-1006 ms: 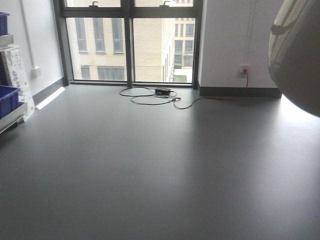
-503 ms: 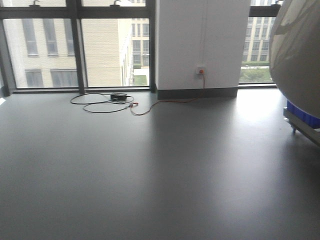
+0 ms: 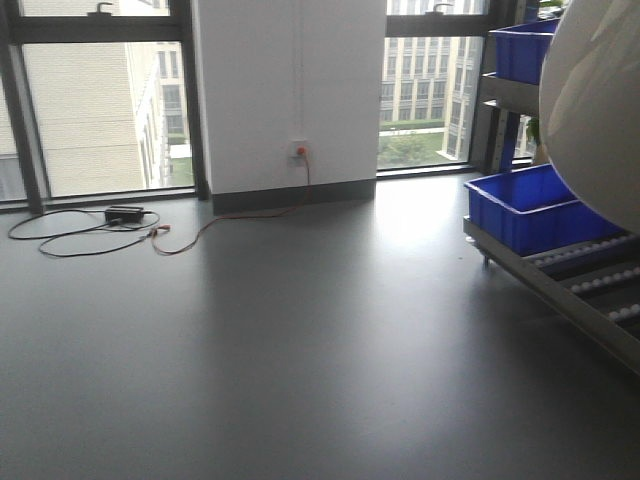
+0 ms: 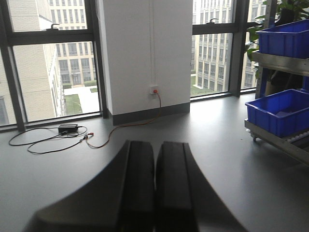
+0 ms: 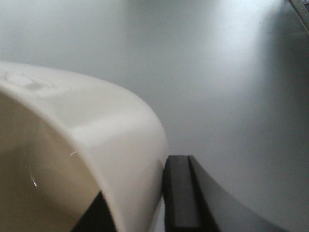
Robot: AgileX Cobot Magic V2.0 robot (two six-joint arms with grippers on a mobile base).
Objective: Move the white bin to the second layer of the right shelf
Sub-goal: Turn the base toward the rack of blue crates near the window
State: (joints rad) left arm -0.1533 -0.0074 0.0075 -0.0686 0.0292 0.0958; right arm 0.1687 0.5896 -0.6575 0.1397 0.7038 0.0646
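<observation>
Grey open floor (image 3: 300, 350), roller-railed right shelf (image 3: 560, 295) with blue crates (image 3: 530, 215) near on the right — white bin (image 3: 600, 110) hangs high off the floor, rim pinched by the right hand (image 5: 140, 203) for carrying; left hand (image 4: 155, 183) closed, empty.

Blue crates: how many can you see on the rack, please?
2: an upper crate and a lower crate beneath it, both at right; the white bin may hide others.
</observation>
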